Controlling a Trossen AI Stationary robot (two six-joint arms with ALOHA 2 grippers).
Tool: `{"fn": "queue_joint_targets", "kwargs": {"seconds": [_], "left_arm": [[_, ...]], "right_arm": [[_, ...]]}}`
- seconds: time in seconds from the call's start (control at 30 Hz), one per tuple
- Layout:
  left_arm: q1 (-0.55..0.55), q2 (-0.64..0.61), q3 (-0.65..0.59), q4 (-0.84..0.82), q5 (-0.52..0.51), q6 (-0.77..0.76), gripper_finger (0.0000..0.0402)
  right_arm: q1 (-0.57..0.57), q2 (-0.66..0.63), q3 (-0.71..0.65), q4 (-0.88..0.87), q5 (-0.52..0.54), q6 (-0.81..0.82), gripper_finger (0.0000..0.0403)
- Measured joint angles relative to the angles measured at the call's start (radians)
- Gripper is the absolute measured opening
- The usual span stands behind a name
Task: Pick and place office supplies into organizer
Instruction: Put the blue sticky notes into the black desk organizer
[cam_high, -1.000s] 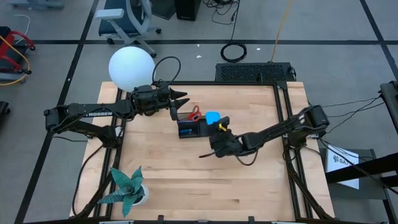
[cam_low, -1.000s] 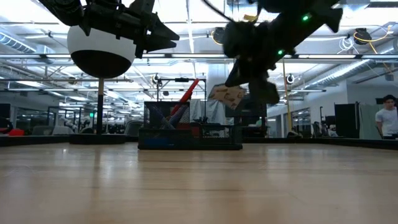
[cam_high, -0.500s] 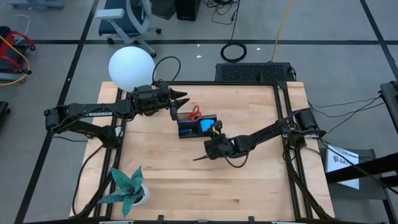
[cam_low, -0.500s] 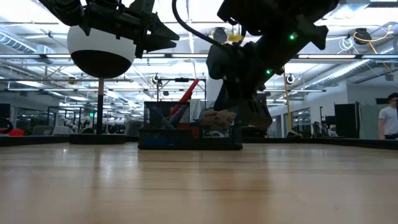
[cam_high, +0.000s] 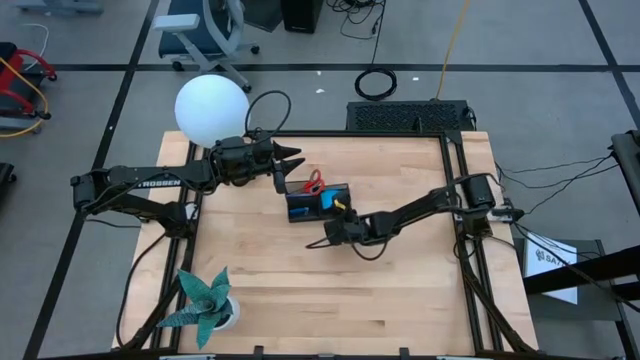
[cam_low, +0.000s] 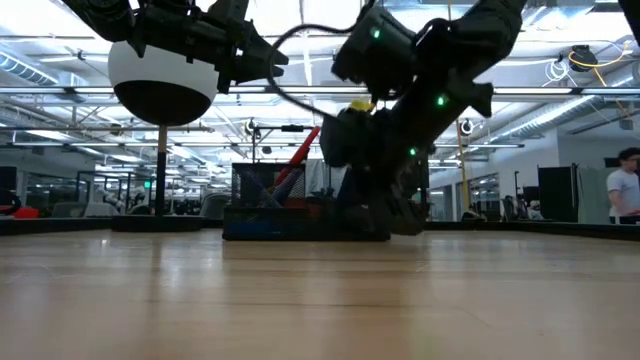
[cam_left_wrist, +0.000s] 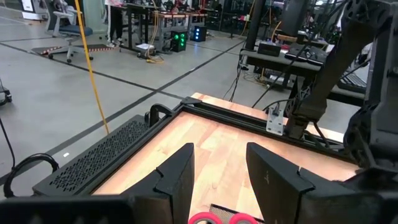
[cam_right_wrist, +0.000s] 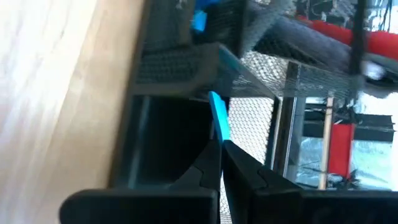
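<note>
The black mesh organizer (cam_high: 300, 212) sits at mid-table, and the red-handled scissors (cam_high: 312, 181) stand in its far-left section. My right gripper (cam_high: 336, 210) reaches in from the right and is shut on the bright blue pad (cam_high: 327, 201), which is down inside the organizer (cam_right_wrist: 180, 143). My left gripper (cam_high: 293, 160) hangs open above the table beside the organizer's far-left corner, with the scissors' handles (cam_left_wrist: 217, 219) just below its fingers. In the low view the organizer (cam_low: 300, 220) hides the pad. No pens show; a small blue block lies in the organizer's near-left section. My right gripper pinches the blue pad by one edge (cam_right_wrist: 218, 127) between its two fingers (cam_right_wrist: 202, 171). It comes slanting down from the table's right side. The pad stands edge-on between the organizer's mesh walls; whether its lower edge rests on the floor of the tray is hidden.
A lamp with a white globe (cam_high: 211, 108) stands at the far-left corner, behind my left arm. A green paper plant (cam_high: 205, 300) is at the near-left corner. Black rails (cam_high: 455, 190) frame the tabletop. Bare wood lies in front of the organizer.
My right gripper has moved down and toward the table's left, tipping its fingers toward the organizer. The blue pad, first held above the tray's right end, has been lowered into the organizer. The gripper stays shut on it.
</note>
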Motion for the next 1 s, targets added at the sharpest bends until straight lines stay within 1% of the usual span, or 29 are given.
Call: {"fn": "queue_joint_targets", "kwargs": {"seconds": [0.23,0.33,0.43,0.5,0.63,0.73,0.87,1.0], "left_arm": [[0.000,0.000,0.000,0.000,0.000,0.000,0.0152],[0.000,0.000,0.000,0.000,0.000,0.000,0.0152],[0.000,0.000,0.000,0.000,0.000,0.000,0.0152],[0.000,0.000,0.000,0.000,0.000,0.000,0.0152],[0.000,0.000,0.000,0.000,0.000,0.000,0.0152],[0.000,0.000,0.000,0.000,0.000,0.000,0.0152],[0.000,0.000,0.000,0.000,0.000,0.000,0.0152],[0.000,0.000,0.000,0.000,0.000,0.000,0.0152]], "right_arm": [[0.007,0.005,-0.001,-0.014,-0.002,-0.015,0.0001],[0.016,-0.005,-0.001,-0.006,-0.002,-0.015,0.0013],[0.024,-0.005,-0.001,-0.009,-0.002,-0.015,0.0043],[0.024,-0.005,-0.001,-0.007,-0.004,-0.012,0.0069],[0.022,-0.005,-0.001,-0.005,-0.051,0.008,0.0125],[0.023,-0.005,-0.001,-0.003,-0.051,0.008,0.0160],[0.028,-0.016,-0.001,-0.006,-0.048,-0.002,0.0191],[0.047,-0.063,-0.001,-0.018,-0.050,-0.005,0.0206]]}}
